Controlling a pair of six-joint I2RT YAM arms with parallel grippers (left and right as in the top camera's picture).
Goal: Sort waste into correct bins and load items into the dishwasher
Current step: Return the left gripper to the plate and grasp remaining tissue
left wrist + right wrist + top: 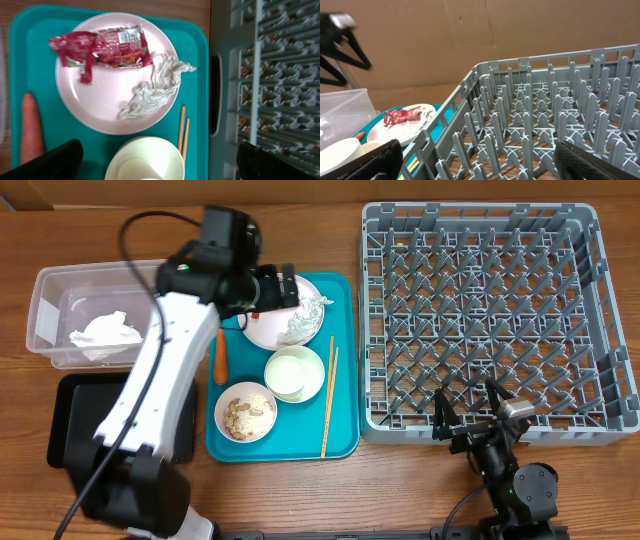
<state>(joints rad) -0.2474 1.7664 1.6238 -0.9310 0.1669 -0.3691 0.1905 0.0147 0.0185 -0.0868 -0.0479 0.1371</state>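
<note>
Directly beneath the left claw [288,288], jaws spread wide and holding nothing: pink plate [95,102] carrying red wrapper [100,47] and white tissue [155,87]. Carrot [31,132] on teal tray [30,60] by one fingertip, chopsticks [182,135] nearer the other. Right claw [468,412] likewise wide open, empty, the grey rack [480,320] just ahead of it.
</note>
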